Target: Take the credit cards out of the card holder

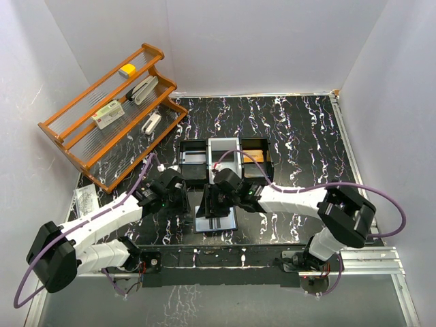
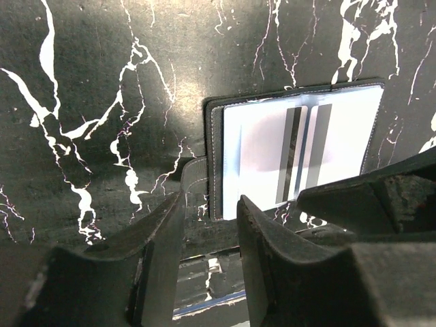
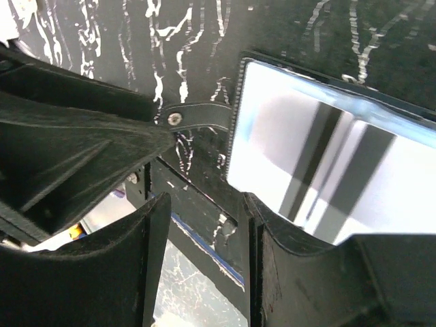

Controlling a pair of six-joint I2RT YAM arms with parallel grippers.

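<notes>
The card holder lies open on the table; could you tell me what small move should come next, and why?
Probably lower the left gripper to pin the edge of the card holder by its strap. It lies open and unheld, the cards sit in its pockets, and the right gripper, like the left, has parted, empty fingers.

Readable text: none | card holder: no lettering legible | white box, wooden rack: label too small to read
</notes>
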